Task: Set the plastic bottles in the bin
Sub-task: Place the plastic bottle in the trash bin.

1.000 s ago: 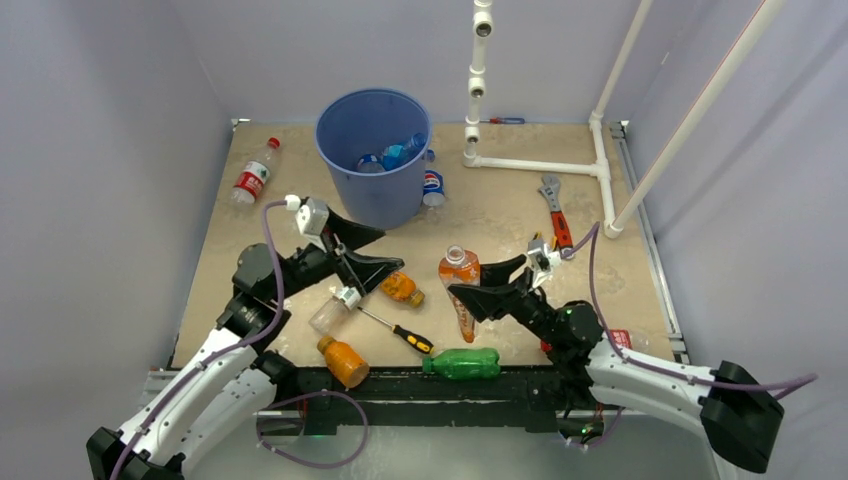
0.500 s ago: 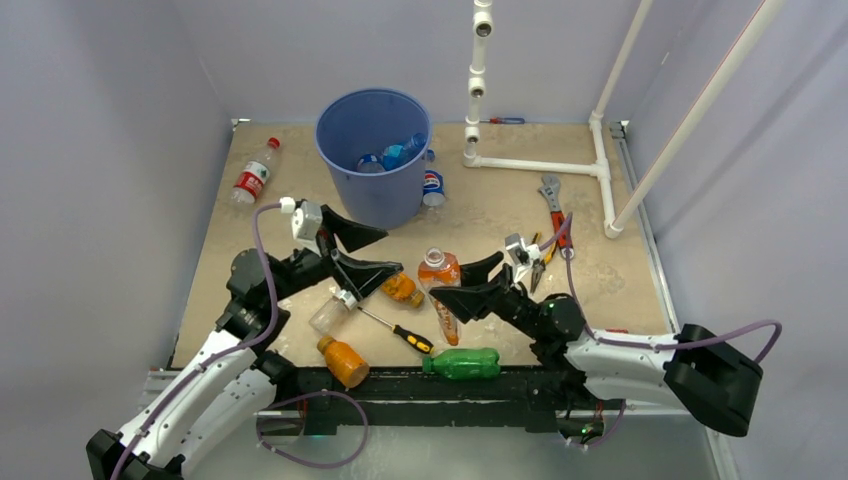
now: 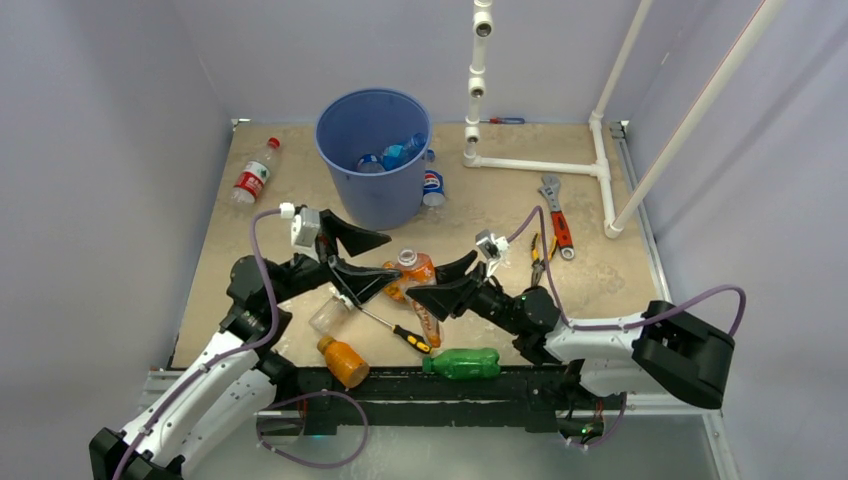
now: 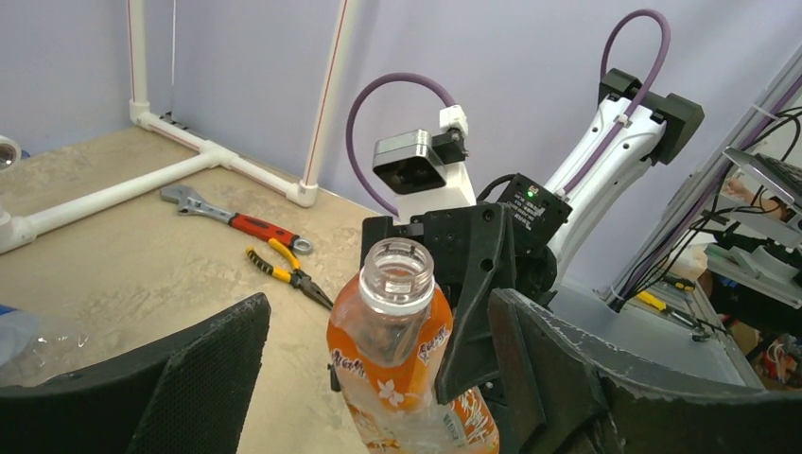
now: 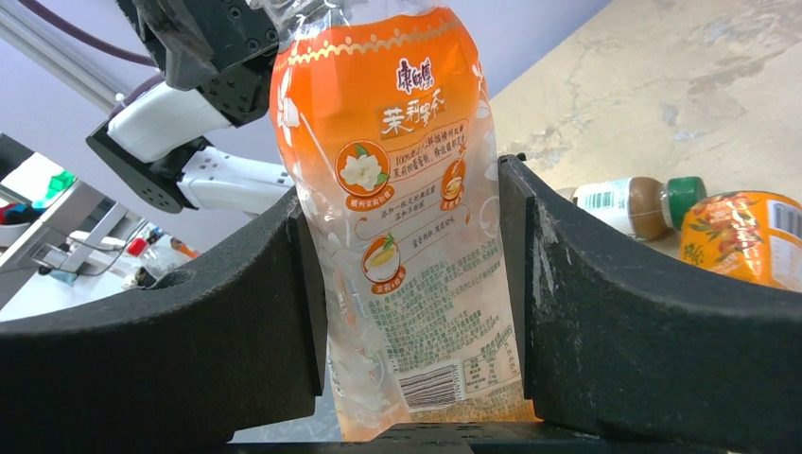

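The sand-coloured table (image 3: 480,215) is strewn with bottles and tools. At its far side, left of the centre, the blue bin (image 3: 345,190) is seen upright, and a few blue-labelled bottles (image 3: 392,155) are already lying inside it.

In front of the bin the two grippers are brought close together. The right gripper (image 5: 409,189) is clamped on an orange-labelled bottle (image 4: 397,350). Both pads (image 5: 567,284) are pressed flat against the label, and the soft plastic is squeezed a little between them. The bottle is held above the table with its open mouth turned towards the left arm.

The left gripper (image 3: 390,258) is spread wide. The upper part of the same bottle is just in front of its fingertips (image 4: 203,378), and space is seen at each side, so the bottle does not seem to be touched by them.

More bottles are left on the table:
- a green bottle (image 3: 465,363) and an orange-filled bottle (image 3: 343,361) at the near edge
- a small clear bottle (image 3: 328,314) under the left arm
- a red-labelled bottle (image 3: 255,172) at the far left
- a blue-and-white bottle (image 3: 433,186) just beside the bin

A red-handled wrench (image 3: 555,215) and pliers (image 3: 537,250) are lying at the right. A screwdriver (image 3: 397,330) is lying under the grippers.
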Robot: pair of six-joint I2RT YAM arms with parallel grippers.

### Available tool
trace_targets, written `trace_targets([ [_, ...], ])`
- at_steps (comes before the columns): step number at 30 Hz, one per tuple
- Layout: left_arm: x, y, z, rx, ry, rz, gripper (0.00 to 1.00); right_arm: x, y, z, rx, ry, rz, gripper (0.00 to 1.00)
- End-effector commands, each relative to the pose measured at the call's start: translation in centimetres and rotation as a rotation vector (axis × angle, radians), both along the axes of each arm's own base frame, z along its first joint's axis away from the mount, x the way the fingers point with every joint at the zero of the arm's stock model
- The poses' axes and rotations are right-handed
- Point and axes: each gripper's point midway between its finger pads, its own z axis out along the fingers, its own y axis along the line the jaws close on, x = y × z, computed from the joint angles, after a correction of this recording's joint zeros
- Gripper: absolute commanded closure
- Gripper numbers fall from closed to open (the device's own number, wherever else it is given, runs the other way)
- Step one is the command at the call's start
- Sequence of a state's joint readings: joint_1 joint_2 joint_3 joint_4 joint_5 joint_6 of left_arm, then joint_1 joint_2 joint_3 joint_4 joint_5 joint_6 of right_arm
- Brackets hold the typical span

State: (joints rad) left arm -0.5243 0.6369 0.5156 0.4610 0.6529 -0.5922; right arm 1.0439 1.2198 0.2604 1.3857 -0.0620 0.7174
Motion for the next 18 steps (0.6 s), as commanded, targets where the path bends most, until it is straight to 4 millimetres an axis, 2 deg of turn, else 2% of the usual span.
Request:
trace_targets([
  [1, -0.9, 0.1, 1.2, -0.041, -0.057, -0.030, 0.17, -0.3, 0.8, 3.3, 0.098, -0.032, 0.020, 0.80],
  [7, -0.7, -0.1, 0.9, -0.033, -0.048, -0.035, 0.28, -0.6, 1.7, 3.3, 0.082, -0.034, 0.048, 0.81],
  [9, -0.8, -0.2, 0.8, -0.031, -0.053, -0.048, 0.46, -0.7, 2.0, 3.4, 0.079, -0.038, 0.058, 0.81],
  [11, -0.8, -0.3, 0.8, -0.030, -0.052, -0.053, 0.56, -0.8, 2.3, 3.3, 0.073, -0.037, 0.062, 0.81],
  [13, -0.8, -0.3, 0.8, -0.030, -0.049, -0.055, 0.57, -0.9, 2.5, 3.2, 0.068, -0.038, 0.068, 0.81],
  [16, -0.7, -0.3, 0.7, -0.026, -0.041, -0.050, 0.45, -1.0, 2.8, 2.9, 0.056, -0.040, 0.072, 0.81],
  [18, -0.7, -0.4, 0.7, -0.025, -0.040, -0.051, 0.41, -1.0, 3.1, 2.8, 0.046, -0.039, 0.073, 0.81],
])
